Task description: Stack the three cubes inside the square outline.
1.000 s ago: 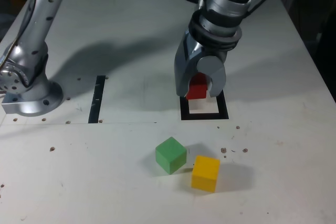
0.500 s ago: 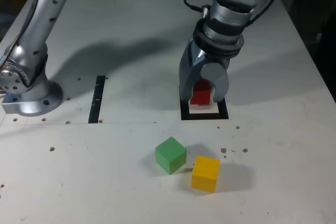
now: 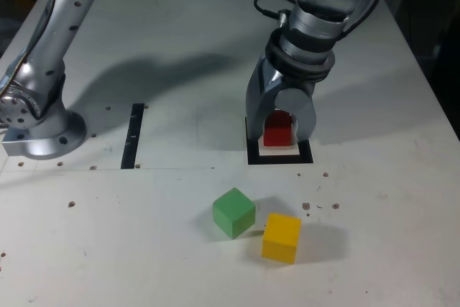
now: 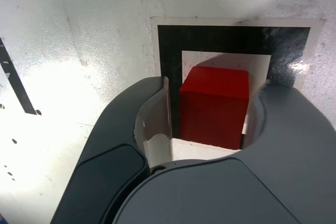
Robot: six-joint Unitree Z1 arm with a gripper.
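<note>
**Red cube set down in the square — jaws letting go**

The change over the last second is a release. A second ago the gripper (image 3: 280,134) was pinching the red cube (image 3: 277,131) with the block at the far edge of the square outline (image 3: 280,157); now the cube sits on the white centre of the outline, and in the wrist view a thin gap shows between the cube (image 4: 214,106) and each pad. The jaws are slightly spread on either side of it, no longer clamping — though barely clear.

Judged from this, the first block of the stack is placed. It looks roughly square to the border, sitting toward the 12 o'clock side of the white patch in the exterior view.

The green cube (image 3: 233,212) and the yellow cube (image 3: 281,236) lie together nearer the camera, at about 7 and 6 o'clock from the outline, the yellow just beside the green at its 4 o'clock. Both are untouched, so two placements remain.

The likely risk now is dragging the red cube askew if the arm lifts before the jaws widen further.
</note>
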